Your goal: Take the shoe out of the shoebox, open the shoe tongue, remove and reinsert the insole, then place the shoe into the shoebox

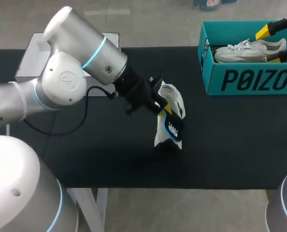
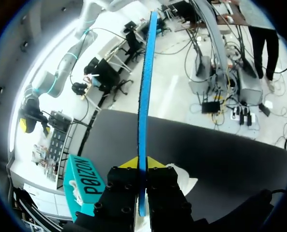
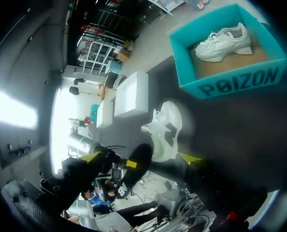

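A white shoe (image 1: 175,96) stands tilted near the middle of the black table (image 1: 230,145). My left gripper (image 1: 165,107) is shut on a dark insole (image 1: 174,128) with a blue underside, held in the air above that shoe. In the left wrist view the insole (image 2: 143,96) stands edge-on between the fingers of the left gripper (image 2: 144,163), with the shoe (image 2: 184,178) below. The insole's lower end is not inside the shoe. A teal shoebox (image 1: 216,82) at the back right holds a second white shoe (image 1: 249,48). My right gripper (image 1: 269,45) hangs open above it.
A white box (image 1: 34,58) sits at the table's far left edge. In the right wrist view the shoebox (image 3: 240,82) lies beyond the right gripper (image 3: 139,158), and the standing shoe (image 3: 165,130) is nearer. Bare table spreads in front of the shoebox.
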You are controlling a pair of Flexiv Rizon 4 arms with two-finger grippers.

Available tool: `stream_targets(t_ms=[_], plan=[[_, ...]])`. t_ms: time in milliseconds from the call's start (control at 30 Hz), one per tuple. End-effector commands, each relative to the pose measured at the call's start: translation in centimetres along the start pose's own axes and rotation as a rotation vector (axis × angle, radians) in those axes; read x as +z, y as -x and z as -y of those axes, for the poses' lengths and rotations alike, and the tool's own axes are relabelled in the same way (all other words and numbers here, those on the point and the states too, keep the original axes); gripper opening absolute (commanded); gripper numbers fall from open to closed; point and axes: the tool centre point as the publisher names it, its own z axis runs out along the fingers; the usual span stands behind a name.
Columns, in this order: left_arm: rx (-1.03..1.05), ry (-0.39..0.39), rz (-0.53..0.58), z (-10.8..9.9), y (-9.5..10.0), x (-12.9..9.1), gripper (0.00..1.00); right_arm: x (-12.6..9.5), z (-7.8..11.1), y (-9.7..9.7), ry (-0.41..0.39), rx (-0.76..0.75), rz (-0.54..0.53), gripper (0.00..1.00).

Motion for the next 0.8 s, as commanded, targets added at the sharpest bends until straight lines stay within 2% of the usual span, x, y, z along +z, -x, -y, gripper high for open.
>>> stream_targets(t_ms=[33,233,500,733,800], plan=[[-0.005,-0.008,-0.004,-1.1,-0.2,1.5,0.0,0.0,-0.1,0.0,-0.001,0.001,0.002,1.0],[-0.034,-0.042,0.016,-2.6,-0.1,2.8,0.0,0.0,-0.1,0.0,-0.001,0.001,0.002,1.0],[-0.065,-0.028,0.048,-3.1,-0.3,4.9,0.0,0.0,-0.1,0.0,-0.001,0.001,0.002,1.0],[-0.094,-0.023,0.008,-3.6,-1.3,5.9,0.0,0.0,-0.1,0.0,-0.001,0.001,0.002,1.0],[-0.1,0.0,0.007,-3.7,-1.6,6.0,0.0,0.0,-0.1,0.0,-0.001,0.001,0.002,1.0]])
